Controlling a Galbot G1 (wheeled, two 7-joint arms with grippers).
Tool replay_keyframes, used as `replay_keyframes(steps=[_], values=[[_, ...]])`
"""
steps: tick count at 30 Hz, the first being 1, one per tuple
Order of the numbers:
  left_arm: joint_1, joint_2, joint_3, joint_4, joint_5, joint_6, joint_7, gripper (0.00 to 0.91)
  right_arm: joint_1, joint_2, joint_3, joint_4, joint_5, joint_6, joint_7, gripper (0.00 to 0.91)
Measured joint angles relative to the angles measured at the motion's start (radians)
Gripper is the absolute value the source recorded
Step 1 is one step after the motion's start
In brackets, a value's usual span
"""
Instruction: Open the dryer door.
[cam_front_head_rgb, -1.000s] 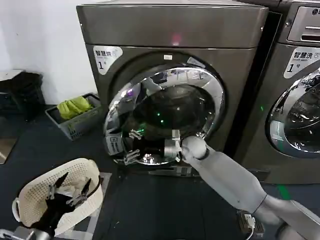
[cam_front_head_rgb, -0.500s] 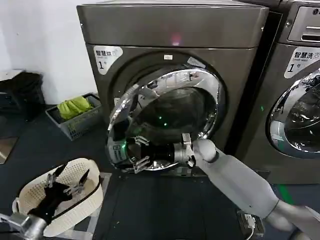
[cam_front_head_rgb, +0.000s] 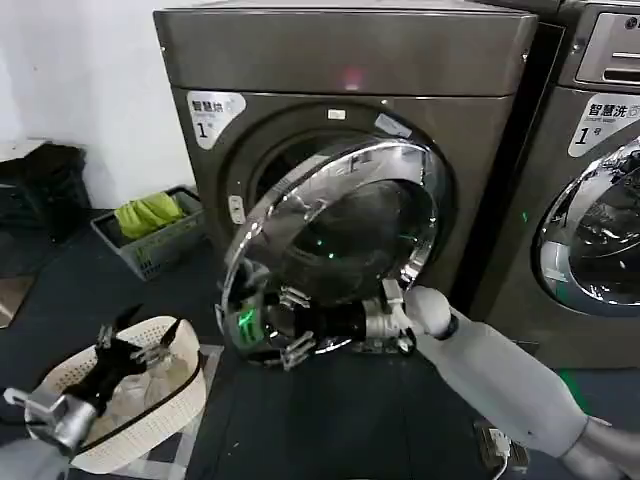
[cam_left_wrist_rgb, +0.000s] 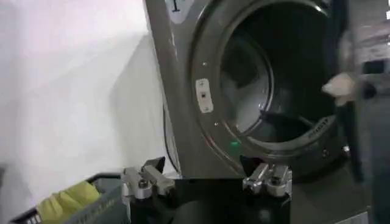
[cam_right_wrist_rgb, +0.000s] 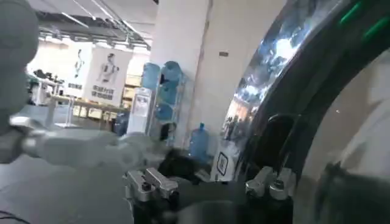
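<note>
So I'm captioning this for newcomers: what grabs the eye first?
The dryer door, a big chrome ring around dark glass, stands ajar at the centre. The right gripper reaches across its lower edge. At lower left, the left gripper hangs open above a cream laundry basket.

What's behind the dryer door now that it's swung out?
Behind the dryer door the drum opening shows: a dark drum with a grey inner rim, nothing visible inside. The door still covers the opening's right part in the head view. The right gripper is at the door's lower edge.
</note>
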Motion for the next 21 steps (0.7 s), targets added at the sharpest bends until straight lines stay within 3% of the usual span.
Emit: replay_keyframes(steps=[10, 21], values=[[-0.114, 0.069, 0.101, 0.075, -0.015, 0.006, 0.004, 0.907, -0.073, -0.098, 0.078, 0.093, 0.022, -0.007, -0.038, 0.907], [-0.262, 0.097, 0.257, 0.107, -0.014, -0.005, 0.046, 0.907, -0.226, -0.22, 0.268, 0.185, -0.003, 0.001, -0.013, 0.907]])
